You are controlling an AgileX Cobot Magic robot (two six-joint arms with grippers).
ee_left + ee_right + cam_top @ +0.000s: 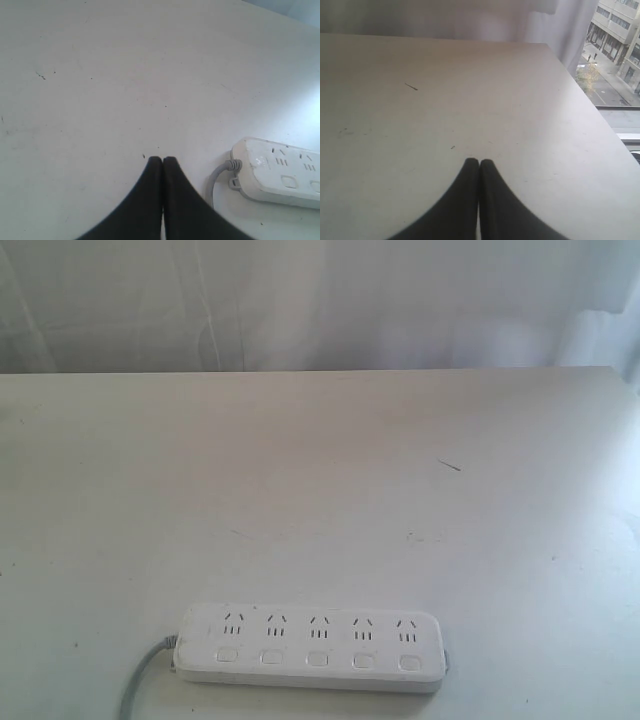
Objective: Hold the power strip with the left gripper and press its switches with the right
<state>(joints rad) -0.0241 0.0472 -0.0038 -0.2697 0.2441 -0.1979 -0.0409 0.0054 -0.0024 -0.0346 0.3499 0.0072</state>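
Note:
The white power strip (311, 645) lies flat near the table's front edge, its grey cord (140, 685) leaving at the left end. Its square white switches (317, 659) run in a row along the front side, below the socket groups. Neither arm shows in the exterior view. In the left wrist view my left gripper (162, 159) is shut with nothing in it, above bare table, apart from the strip's cord end (280, 170) and cord (218, 177). In the right wrist view my right gripper (479, 161) is shut and empty over bare table; the strip is out of that view.
The white table (320, 490) carries small dark marks (449, 465). A pale curtain (300, 300) hangs behind its far edge. Past the table's edge (590, 105) in the right wrist view, a window looks onto a street (607, 75).

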